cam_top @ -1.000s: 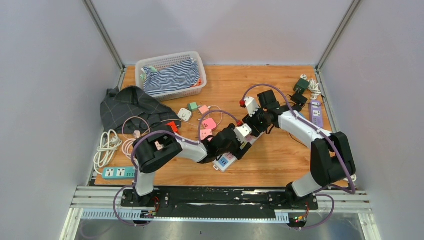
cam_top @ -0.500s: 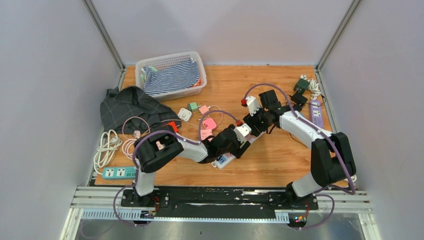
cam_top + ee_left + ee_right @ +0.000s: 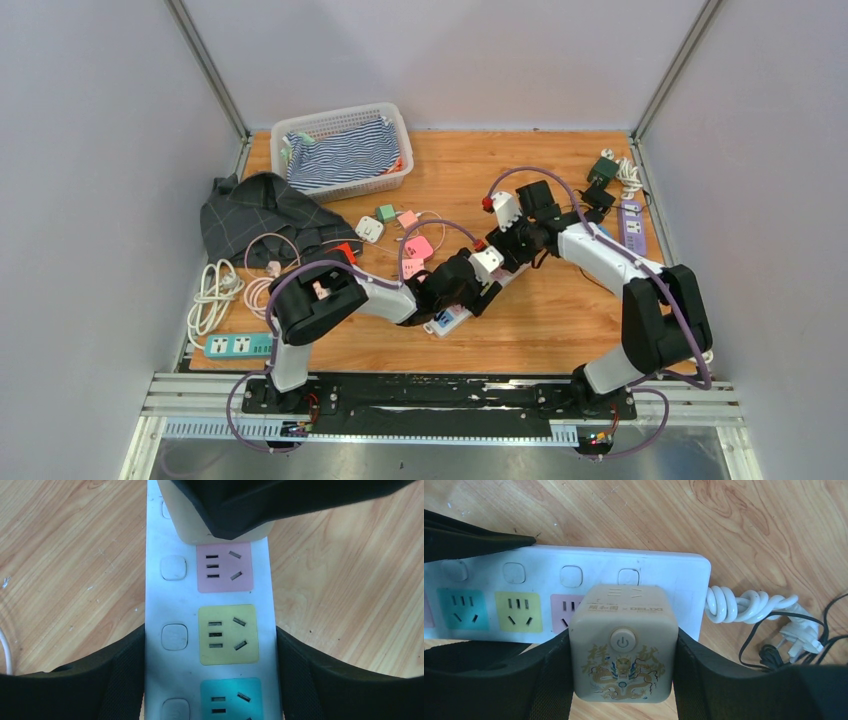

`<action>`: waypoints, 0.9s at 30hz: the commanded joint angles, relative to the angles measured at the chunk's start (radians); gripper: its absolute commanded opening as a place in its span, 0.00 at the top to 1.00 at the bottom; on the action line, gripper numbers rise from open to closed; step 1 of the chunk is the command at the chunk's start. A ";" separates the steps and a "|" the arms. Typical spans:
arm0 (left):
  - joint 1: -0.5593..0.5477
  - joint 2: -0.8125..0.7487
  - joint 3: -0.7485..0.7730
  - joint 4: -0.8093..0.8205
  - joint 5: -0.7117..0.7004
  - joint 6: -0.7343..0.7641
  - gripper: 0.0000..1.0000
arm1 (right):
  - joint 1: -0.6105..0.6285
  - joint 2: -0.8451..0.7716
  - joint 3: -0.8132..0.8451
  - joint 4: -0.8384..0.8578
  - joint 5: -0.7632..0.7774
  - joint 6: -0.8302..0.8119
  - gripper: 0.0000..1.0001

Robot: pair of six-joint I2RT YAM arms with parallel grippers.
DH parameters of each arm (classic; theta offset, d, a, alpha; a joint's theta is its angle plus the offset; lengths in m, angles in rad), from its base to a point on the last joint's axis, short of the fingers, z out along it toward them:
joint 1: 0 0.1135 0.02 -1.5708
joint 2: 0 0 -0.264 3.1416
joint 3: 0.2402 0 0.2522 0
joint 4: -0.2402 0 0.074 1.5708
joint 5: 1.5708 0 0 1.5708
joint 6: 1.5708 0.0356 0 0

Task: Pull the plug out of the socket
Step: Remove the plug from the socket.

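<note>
A white power strip (image 3: 160,600) with pink, yellow and teal sockets lies on the wooden table; it also shows in the right wrist view (image 3: 664,575) and, partly, in the top view (image 3: 447,322). My left gripper (image 3: 210,645) is shut on the strip, one finger pressed against each long side by the yellow socket. A beige cube plug (image 3: 623,665) with a dragon print and a power button stands on the end socket beside the pink one, and its edge shows in the left wrist view (image 3: 190,525). My right gripper (image 3: 623,645) is shut on the cube's two sides. The cube's pins are hidden.
The strip's coiled white cord (image 3: 744,605) and a thin black cable (image 3: 774,650) lie right of the cube. A white basket (image 3: 345,150) of striped cloth, a grey plaid cloth (image 3: 260,215), a teal strip (image 3: 238,346), pink adapters (image 3: 415,250) and a purple strip (image 3: 631,222) surround the arms.
My left gripper has shifted slightly and now covers more of the strip's near end. The right gripper stays on the cube plug, almost still.
</note>
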State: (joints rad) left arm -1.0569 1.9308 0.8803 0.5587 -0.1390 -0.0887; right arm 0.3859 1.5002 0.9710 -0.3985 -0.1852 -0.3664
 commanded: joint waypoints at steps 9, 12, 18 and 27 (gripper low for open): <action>-0.006 0.045 0.011 -0.043 0.033 0.041 1.00 | 0.166 -0.032 -0.012 -0.091 -0.339 -0.168 1.00; -0.006 0.045 0.011 -0.043 0.027 0.040 1.00 | 0.173 -0.032 -0.007 -0.082 -0.283 -0.154 1.00; -0.007 0.044 0.010 -0.043 0.026 0.040 1.00 | 0.013 -0.009 -0.004 -0.040 -0.052 -0.094 1.00; -0.007 0.043 0.009 -0.043 0.026 0.038 1.00 | 0.061 -0.056 -0.015 -0.112 -0.358 -0.181 1.00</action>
State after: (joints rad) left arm -1.0573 1.9343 0.8898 0.5480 -0.1406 -0.0872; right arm 0.3607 1.4876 0.9638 -0.4034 -0.2844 -0.4484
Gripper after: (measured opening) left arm 0.779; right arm 0.620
